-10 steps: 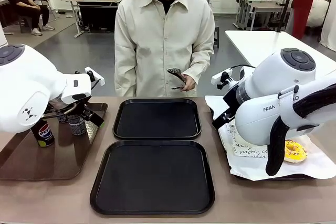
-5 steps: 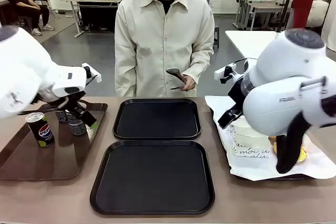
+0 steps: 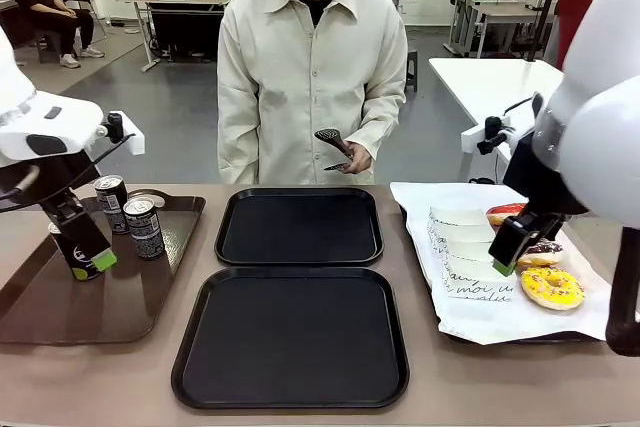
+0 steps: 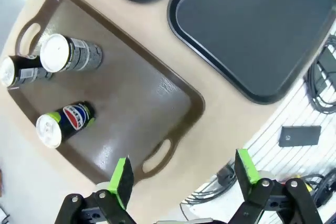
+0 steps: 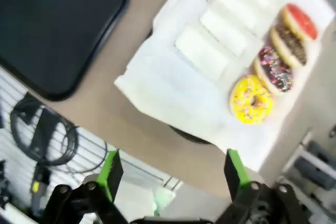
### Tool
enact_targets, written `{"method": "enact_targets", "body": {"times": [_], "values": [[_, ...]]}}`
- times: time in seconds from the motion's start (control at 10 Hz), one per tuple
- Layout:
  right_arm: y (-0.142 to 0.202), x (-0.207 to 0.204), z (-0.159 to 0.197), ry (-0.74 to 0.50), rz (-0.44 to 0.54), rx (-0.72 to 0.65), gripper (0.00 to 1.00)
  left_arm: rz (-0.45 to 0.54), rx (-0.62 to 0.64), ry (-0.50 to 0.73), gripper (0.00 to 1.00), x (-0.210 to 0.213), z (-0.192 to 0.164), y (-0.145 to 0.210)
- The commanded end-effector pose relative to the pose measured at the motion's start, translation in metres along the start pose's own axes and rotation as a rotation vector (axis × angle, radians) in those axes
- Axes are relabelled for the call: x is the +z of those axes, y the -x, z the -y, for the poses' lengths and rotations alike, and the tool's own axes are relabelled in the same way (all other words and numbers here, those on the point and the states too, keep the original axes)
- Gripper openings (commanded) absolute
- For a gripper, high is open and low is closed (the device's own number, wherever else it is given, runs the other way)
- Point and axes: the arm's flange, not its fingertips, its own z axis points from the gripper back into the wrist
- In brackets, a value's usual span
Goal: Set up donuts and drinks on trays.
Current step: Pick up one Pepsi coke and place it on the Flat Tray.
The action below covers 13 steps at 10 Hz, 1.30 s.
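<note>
Left pincer (image 4: pixel 182 161), wide-jawed, above the brown tray (image 4: pixel 142 93), apart from drinks (image 4: pixel 65 123).

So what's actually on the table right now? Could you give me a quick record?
Cans: three, upright on the brown tray
Black trays: two, nothing on them yet
Donuts: four, loose on white paper, beside a row of white boxes
Left tool: open, holding nothing
Right tool: open, holding nothing
Person: at the far side, holding a dark utensil
</note>
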Motion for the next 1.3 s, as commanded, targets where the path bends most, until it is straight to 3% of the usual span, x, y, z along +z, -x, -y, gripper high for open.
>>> {"method": "enact_targets", "body": {"times": [0.0,0.2,0.3,0.4,0.7,0.9,1.2], "values": [[-0.012,-0.018,0.006,-0.001,-0.013,-0.029,1.00,0.002,0.003,0.001,1.00,-0.012,-0.006,-0.007],[0.004,0.005,-0.002,0.003,0.006,0.002,1.00,0.002,0.003,0.001,1.00,-0.012,-0.006,-0.007],[0.003,-0.002,0.034,-0.328,0.096,-0.018,1.00,-0.003,0.000,0.000,1.00,-0.001,0.000,-0.001],[0.012,-0.008,0.081,-0.510,0.215,-0.167,1.00,0.131,0.057,0.174,1.00,0.003,-0.023,0.002],[0.056,-0.034,0.171,-0.901,0.349,-0.468,1.00,0.361,0.238,0.541,1.00,0.015,-0.072,0.039],[0.100,-0.054,0.223,-1.062,0.377,-0.590,1.00,0.525,0.361,0.763,1.00,0.019,-0.111,0.078],[0.161,-0.069,0.266,-1.124,0.403,-0.710,1.00,0.631,0.571,0.781,1.00,0.011,-0.154,0.128]]}}
